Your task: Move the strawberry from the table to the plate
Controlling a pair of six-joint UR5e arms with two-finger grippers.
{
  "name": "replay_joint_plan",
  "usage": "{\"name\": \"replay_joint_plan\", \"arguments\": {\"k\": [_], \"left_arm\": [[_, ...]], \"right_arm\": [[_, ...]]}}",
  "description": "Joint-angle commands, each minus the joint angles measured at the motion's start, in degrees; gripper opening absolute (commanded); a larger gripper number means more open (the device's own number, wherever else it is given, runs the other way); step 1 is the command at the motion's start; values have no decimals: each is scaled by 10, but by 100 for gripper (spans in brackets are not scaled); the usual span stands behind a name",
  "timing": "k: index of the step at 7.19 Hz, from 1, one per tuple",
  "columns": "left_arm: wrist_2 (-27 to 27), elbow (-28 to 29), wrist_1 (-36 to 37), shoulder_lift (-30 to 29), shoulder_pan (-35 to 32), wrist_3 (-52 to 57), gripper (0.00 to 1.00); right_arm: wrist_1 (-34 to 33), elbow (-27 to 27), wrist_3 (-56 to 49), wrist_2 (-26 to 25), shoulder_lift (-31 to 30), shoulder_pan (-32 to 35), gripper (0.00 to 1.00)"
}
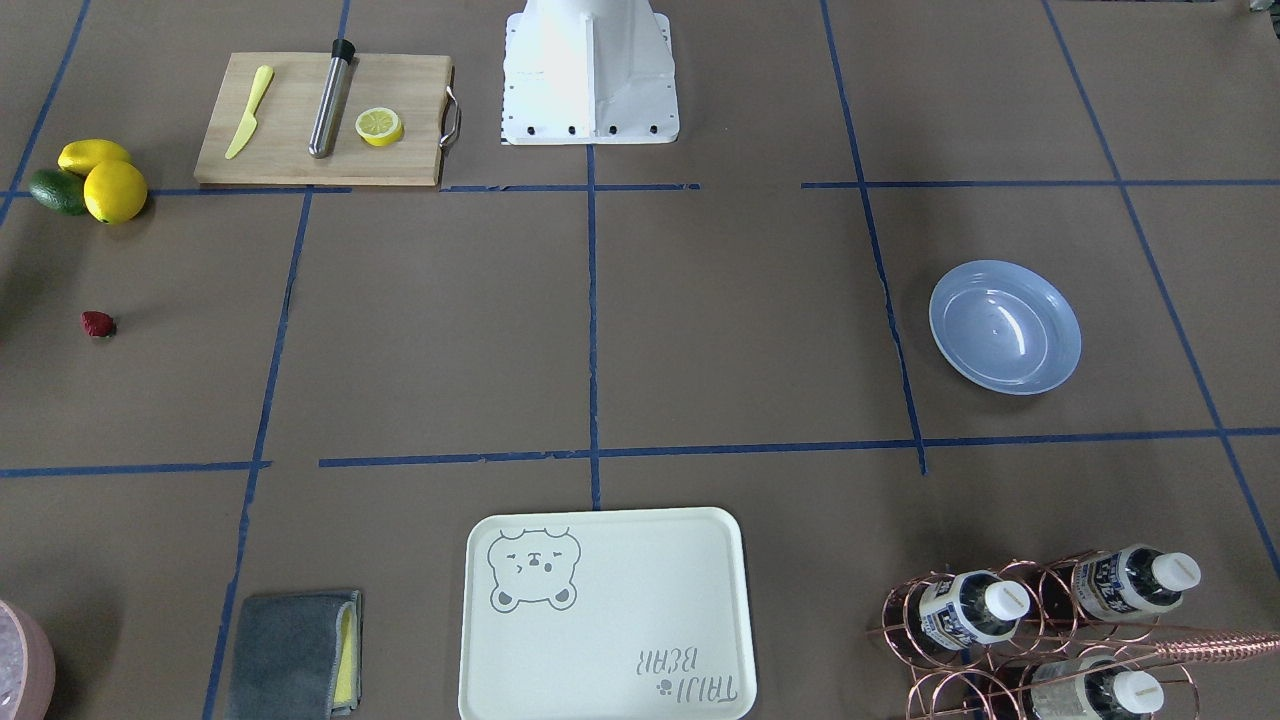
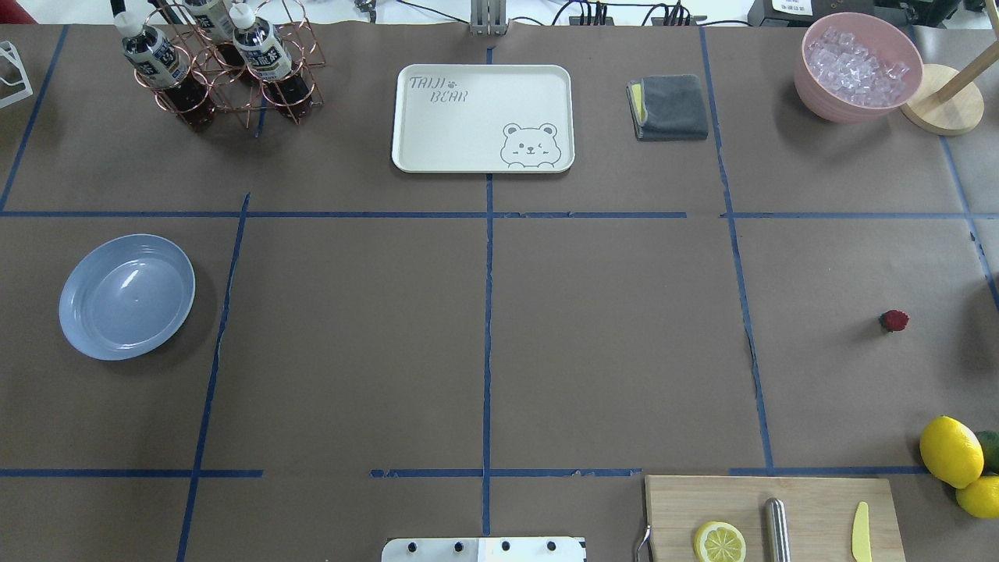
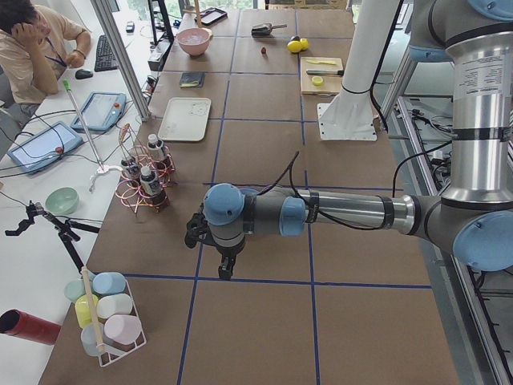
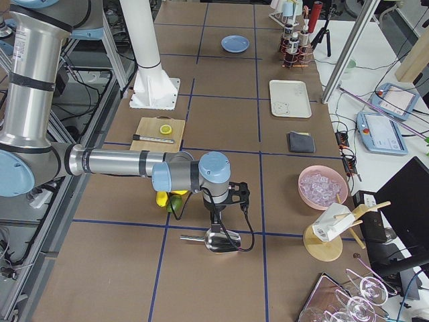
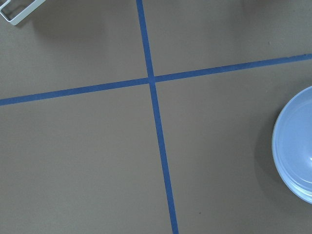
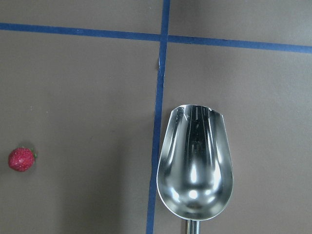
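The strawberry (image 1: 97,323) (image 2: 894,320) (image 6: 21,159) is small and dark red and lies alone on the brown table (image 2: 609,336), far on the robot's right. The light-blue plate (image 1: 1005,326) (image 2: 126,297) (image 5: 295,146) stands empty on the far left side. Only the side views show the grippers. My left gripper (image 3: 227,269) hangs over the table beyond the plate's end. My right gripper (image 4: 216,220) hangs well above a metal scoop, past the strawberry. I cannot tell whether either one is open or shut.
The metal scoop (image 6: 195,165) lies by a tape cross. Lemons (image 2: 951,451) and a cutting board (image 2: 780,515) sit near the robot's right. A bear tray (image 2: 482,117), bottle rack (image 2: 218,62), grey cloth (image 2: 670,107) and ice bowl (image 2: 858,66) line the far edge. A person (image 3: 36,40) sits alongside.
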Motion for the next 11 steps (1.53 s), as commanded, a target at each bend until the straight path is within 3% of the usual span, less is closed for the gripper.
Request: {"name": "replay_joint_plan", "arguments": {"k": [1,4,6,7,8,9,10,11], "left_arm": [[-1,-1,-1,0,0,0,100],[2,-4,-8,-1,0,1,100],[-2,-2,-87,0,-1,-3,100],[-1,0,-190,-3,-1,-4,100],[4,19,-358,-17,-1,-5,100],[1,46,-439,-25,0,-8,100],[-2,53,-446,-26,0,-20,100],[-4,53,-448,-27,5,-101,100]], "right_arm": [[16,2,0,1,1,0,100],[65,6,4,4,1,-1,100],[162,8,10,2,2,-2,100],[207,0,25,3,24,-1,100],[198,-13,112,40,48,-1,100],[204,-13,183,55,58,-2,100],[203,-13,181,55,68,-2,100],[204,-14,184,55,67,-3,100]]}}
